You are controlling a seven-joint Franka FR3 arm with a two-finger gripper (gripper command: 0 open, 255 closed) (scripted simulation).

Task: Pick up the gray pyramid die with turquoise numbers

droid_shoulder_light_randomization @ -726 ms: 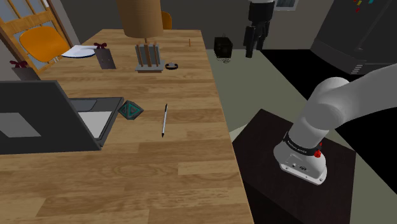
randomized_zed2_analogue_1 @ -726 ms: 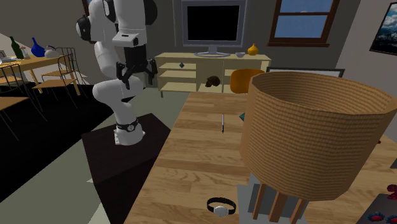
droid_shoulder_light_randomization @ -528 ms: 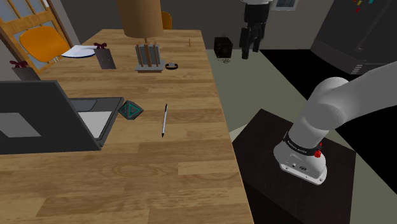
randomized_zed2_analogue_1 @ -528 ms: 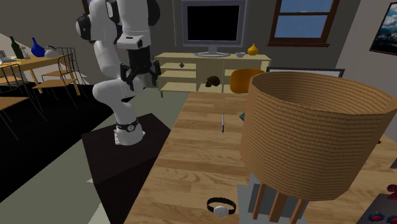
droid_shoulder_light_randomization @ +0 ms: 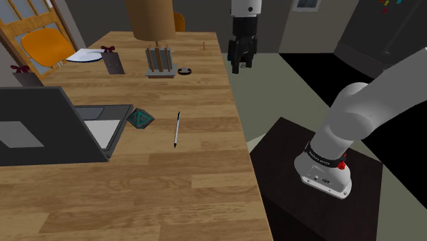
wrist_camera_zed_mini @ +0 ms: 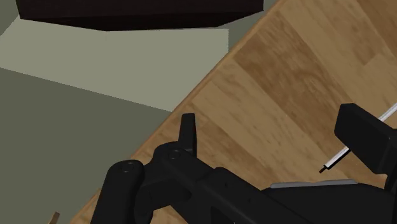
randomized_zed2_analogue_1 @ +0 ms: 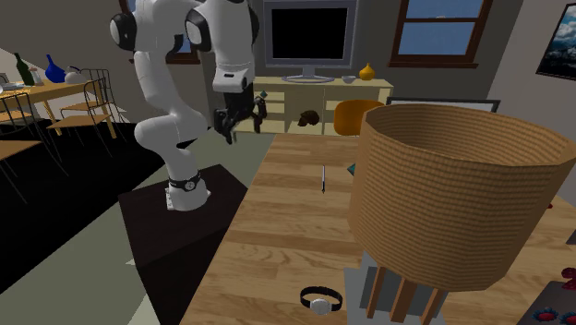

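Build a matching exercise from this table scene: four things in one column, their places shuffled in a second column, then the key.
Things
1. pyramid die
2. pen
3. wristwatch
4. end effector

Places
A. in the air near the table's edge, fingers apart
B. beside the lamp base
C. close by the laptop's corner
D. flat on bare wood, on the shoulder view's right of the die

Pairs: 1-C, 2-D, 3-B, 4-A
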